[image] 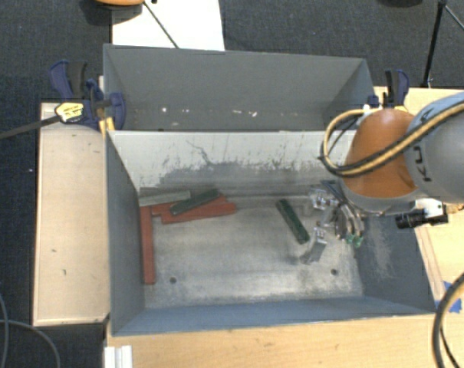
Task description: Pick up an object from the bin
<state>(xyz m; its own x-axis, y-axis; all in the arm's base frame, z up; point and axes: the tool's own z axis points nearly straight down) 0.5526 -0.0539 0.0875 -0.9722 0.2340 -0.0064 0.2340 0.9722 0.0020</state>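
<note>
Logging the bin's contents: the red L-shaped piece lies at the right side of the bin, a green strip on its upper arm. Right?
No. The camera view shows the red L-shaped piece at the left side of the bin, a green strip on its upper arm.

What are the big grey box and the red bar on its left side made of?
The bin looks like dull grey sheet metal: flat panels, with scuffs and scratches on the back wall. The red bar looks matte, perhaps plastic or painted wood; I cannot tell which.

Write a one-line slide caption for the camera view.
Gripper low in the bin, right side, beside a dark green bar; red L-shaped piece at left.
</note>
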